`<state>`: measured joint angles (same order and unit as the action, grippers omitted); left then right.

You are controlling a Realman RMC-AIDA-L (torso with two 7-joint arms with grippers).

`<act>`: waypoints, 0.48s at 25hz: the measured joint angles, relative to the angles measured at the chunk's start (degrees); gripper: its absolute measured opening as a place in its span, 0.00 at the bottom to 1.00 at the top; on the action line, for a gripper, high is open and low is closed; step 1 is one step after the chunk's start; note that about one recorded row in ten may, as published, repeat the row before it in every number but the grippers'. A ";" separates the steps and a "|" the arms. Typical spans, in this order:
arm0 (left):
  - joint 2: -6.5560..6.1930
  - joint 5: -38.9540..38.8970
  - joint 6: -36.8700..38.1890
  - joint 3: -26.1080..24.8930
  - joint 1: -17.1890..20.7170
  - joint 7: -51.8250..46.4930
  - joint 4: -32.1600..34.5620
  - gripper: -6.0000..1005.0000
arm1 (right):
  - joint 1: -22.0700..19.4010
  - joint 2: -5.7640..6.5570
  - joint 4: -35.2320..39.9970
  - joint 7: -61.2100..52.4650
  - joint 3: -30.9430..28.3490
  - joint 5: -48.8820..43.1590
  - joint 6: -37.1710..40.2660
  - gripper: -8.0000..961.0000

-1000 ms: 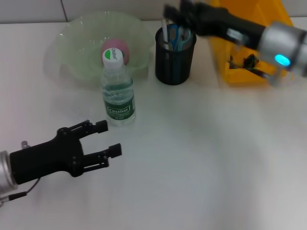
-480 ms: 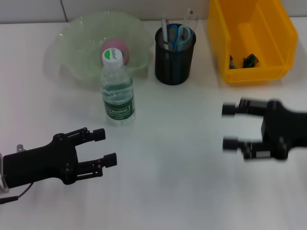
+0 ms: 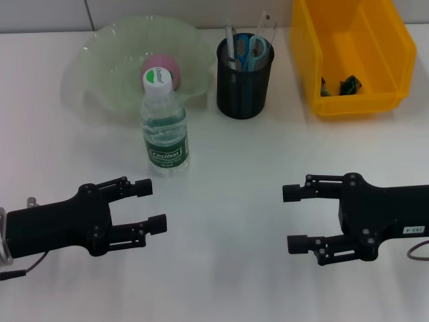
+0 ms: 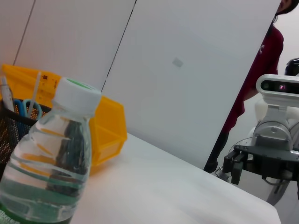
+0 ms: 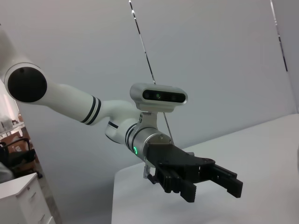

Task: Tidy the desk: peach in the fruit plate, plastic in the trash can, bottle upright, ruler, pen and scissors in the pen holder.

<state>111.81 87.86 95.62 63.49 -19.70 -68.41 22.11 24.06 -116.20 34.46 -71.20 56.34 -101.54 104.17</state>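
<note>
White desk (image 3: 228,181) lies under both my arms. My left gripper (image 3: 153,205) hangs near-left, fingers spread and holding nothing; my right gripper (image 3: 295,218) mirrors it near-right, also wide. Beyond the left one, the bottle (image 3: 163,130) stands upright before the fruit plate (image 3: 100,60) holding the peach (image 3: 151,66). Farther right sit the pen holder (image 3: 244,84) with scissors (image 3: 251,50), then the yellow trash can (image 3: 375,54).

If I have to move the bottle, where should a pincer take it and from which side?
Probably around the mid-body, at the label band of the bottle, coming in level from the near side with the left pincer, which is open and closest. The bottle stands upright, its cap narrow, and the plate sits right behind it, so a rear approach looks blocked.
</note>
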 joint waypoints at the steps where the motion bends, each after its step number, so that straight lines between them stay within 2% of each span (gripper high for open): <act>1: -0.02 0.00 0.11 0.00 0.00 -0.08 0.02 0.82 | 0.12 -0.26 -0.01 0.01 0.00 -0.03 -0.01 0.83; 12: -0.18 -0.03 1.21 -0.03 0.28 -0.59 0.92 0.82 | 0.31 -0.84 -0.07 0.01 -0.14 -0.12 -0.58 0.83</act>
<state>111.64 87.83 96.82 63.45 -19.43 -69.00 23.03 24.37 -117.04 34.39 -71.19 56.20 -101.66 103.60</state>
